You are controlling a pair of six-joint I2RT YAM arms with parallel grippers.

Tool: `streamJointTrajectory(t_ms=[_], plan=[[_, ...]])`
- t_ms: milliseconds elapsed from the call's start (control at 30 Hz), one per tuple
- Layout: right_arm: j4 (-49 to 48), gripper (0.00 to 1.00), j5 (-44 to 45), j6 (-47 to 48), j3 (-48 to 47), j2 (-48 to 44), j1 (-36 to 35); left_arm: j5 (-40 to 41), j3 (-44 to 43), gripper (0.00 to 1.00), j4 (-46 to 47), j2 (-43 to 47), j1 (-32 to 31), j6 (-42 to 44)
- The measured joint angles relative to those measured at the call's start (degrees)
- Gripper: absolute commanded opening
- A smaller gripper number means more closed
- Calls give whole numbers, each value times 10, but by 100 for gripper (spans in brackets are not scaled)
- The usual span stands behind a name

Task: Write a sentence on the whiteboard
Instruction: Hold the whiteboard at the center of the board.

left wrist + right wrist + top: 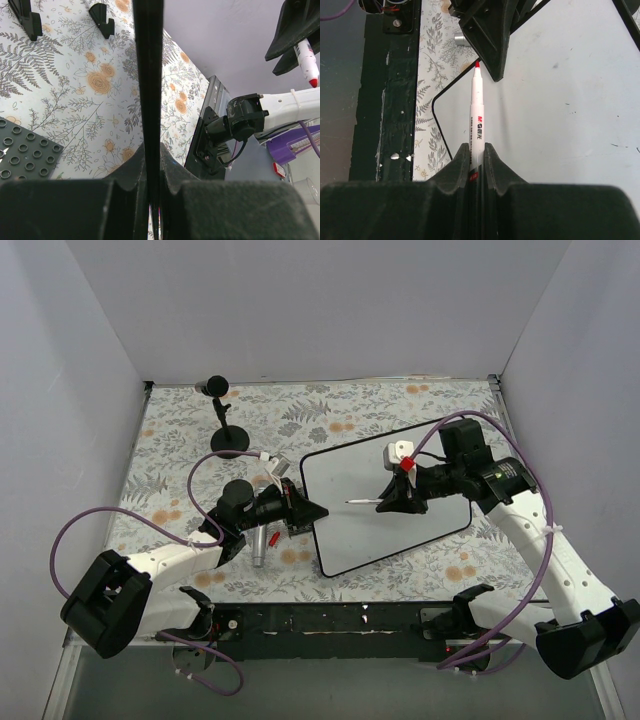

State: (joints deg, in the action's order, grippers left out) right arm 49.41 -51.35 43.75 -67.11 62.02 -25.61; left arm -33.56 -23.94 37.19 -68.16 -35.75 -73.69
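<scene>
Left gripper [312,512]: jaws pressed together on the thin black edge of the whiteboard [385,538], at the board's 9 o'clock side. Right gripper [384,502]: over the board's middle, pinching a white marker [362,501] whose red tip points toward 9 o'clock; whether the tip touches the board cannot be told. Black stand [228,435]: beyond the board, at 11 o'clock.
</scene>
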Motion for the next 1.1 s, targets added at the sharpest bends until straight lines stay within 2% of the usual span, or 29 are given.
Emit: streamJointTrajectory(t_ms=[667, 1100], plan=[[-122, 1, 63, -122, 7, 31, -27, 0, -1, 0, -1, 0, -3, 13], [-134, 1, 50, -118, 35, 31, -30, -9, -43, 0, -51, -3, -5, 91]])
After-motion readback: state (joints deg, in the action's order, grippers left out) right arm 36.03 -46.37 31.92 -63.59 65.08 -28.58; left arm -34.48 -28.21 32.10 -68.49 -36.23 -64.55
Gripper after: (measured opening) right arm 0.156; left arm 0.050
